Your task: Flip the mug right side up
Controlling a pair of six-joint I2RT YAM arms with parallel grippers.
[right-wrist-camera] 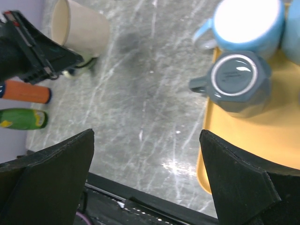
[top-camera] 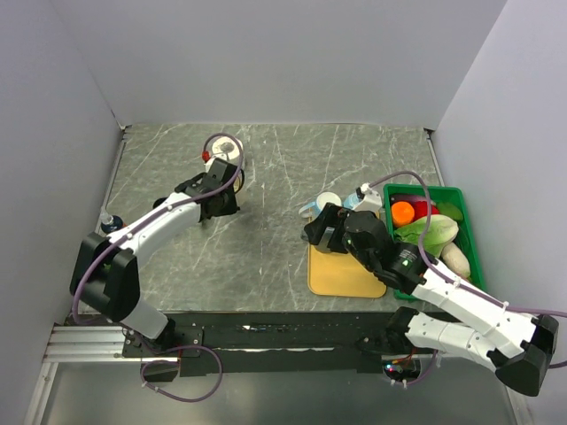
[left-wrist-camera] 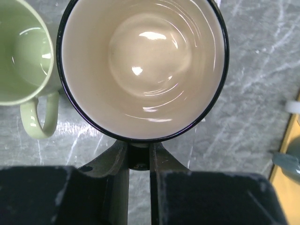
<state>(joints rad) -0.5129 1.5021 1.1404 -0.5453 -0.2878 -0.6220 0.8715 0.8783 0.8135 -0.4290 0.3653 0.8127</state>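
Rotation is the step I judge to be in hand. My left claw [left-wrist-camera: 139, 155] is clamped on the mug's handle, toward the back of the worktop [top-camera: 283, 177], left of centre. From my left wrist I look straight into its mouth. From above, the opening shows as a pale ring, so the mouth already points largely upward. My right wrist view shows it from the side, leaning, with the mouth tipped toward the left wall, so I would not call it upright yet. Whether its base touches the worktop I cannot tell.

The next move, as I read it, calls for lowering the base flat and spreading the fingers only once it stands by itself. A green mug [left-wrist-camera: 23, 51] stands upright just beside it with its handle turned my way, so the descent needs care on that side.

The mug is cream and glossy inside, with bright highlights at the bottom, a thin dark rim and a pale outer wall. Its dark handle shows between my left fingers.

My right claw [right-wrist-camera: 146, 138] hangs wide open and holds nothing. It is well apart from the mug, near a grey mug [right-wrist-camera: 239, 82] lying bottom-up on the yellow board [right-wrist-camera: 262, 140].
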